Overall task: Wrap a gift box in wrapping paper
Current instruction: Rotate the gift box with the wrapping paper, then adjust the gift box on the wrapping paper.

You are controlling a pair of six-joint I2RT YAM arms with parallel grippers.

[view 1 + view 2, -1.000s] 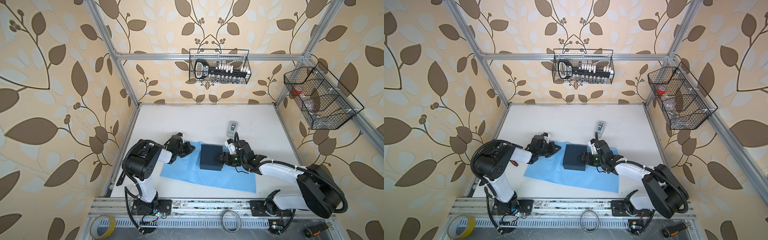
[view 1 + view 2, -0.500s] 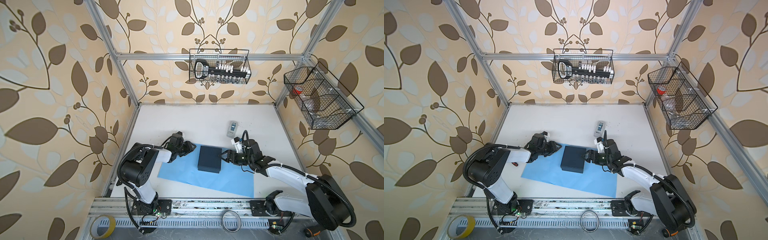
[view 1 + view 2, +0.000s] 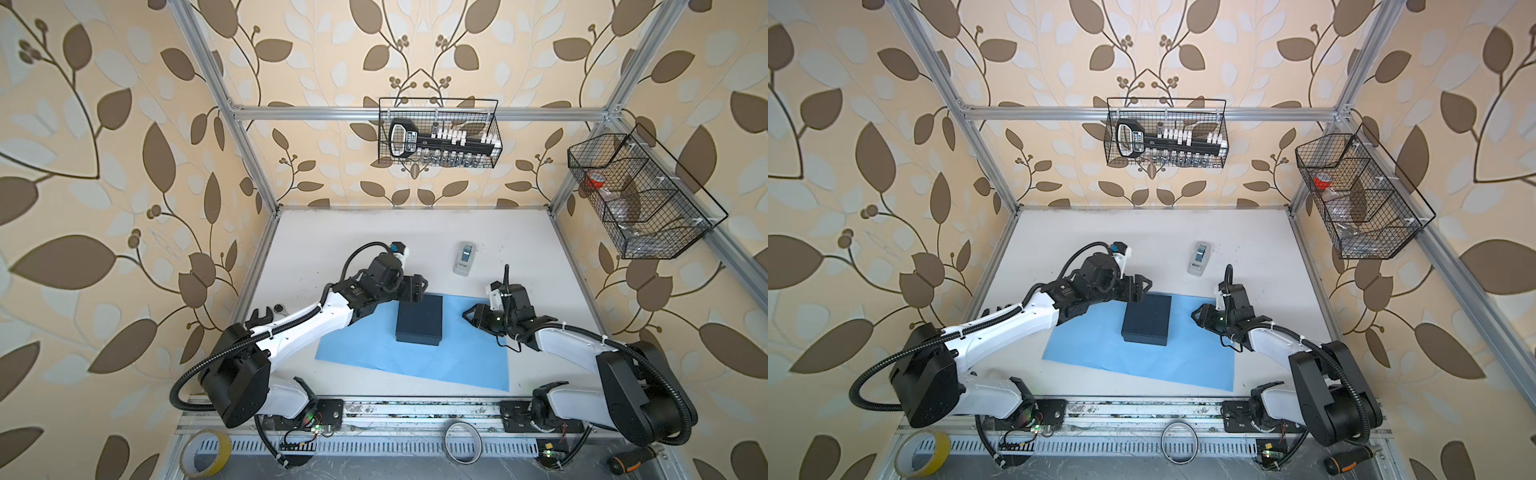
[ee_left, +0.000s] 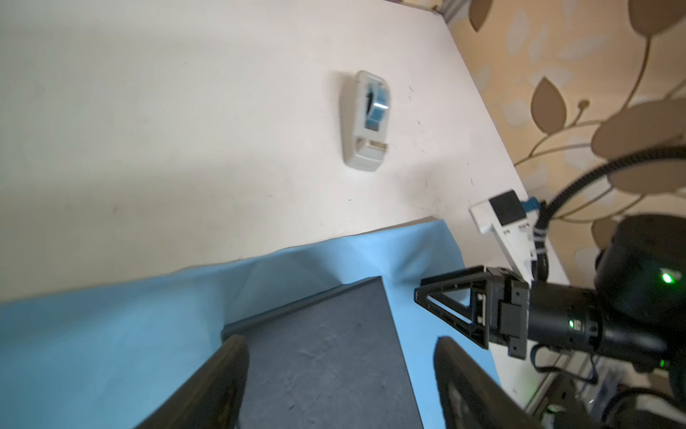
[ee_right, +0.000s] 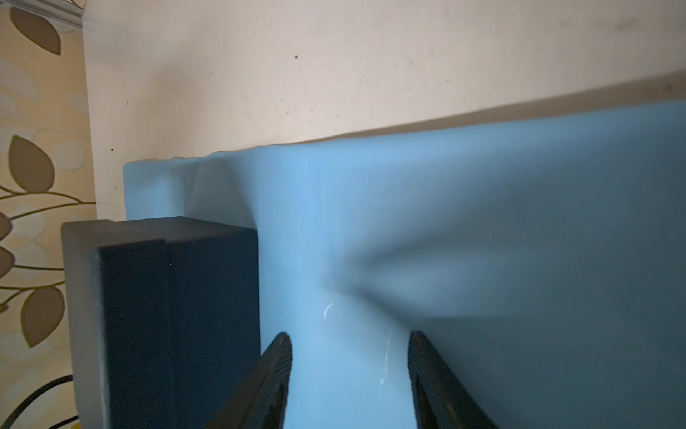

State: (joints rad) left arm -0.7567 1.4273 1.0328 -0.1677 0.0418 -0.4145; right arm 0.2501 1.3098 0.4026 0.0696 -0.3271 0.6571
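The small matte black square cardboard gift box (image 3: 419, 318) sits lid-up on the large, thin, light sky-blue wrapping paper (image 3: 457, 361), close to the sheet's far edge. The sheet lies spread out on the white tabletop (image 3: 332, 241). In the right wrist view it shows a shallow pucker just beside the box.

The left gripper (image 3: 417, 291) hovers at the box's far-left corner. Its 2 black fingers (image 4: 230, 356) are spread wide above the lid and grasp nothing. The right gripper (image 3: 469, 318) is over the paper to the box's right, apart from the box. Its fingers are parted, and as far as the blurred wrist view shows, they are released too.

Beyond the paper, a small grey-white tape dispenser (image 3: 464, 257) with a blue roll rests on bare table. On the back wall, a black wire basket (image 3: 438, 133) holds a black tool with a white label; its lettering is too small to read. At the front rail lie a yellow tape roll (image 3: 206, 453) and an orange-and-black screwdriver (image 3: 631, 460).
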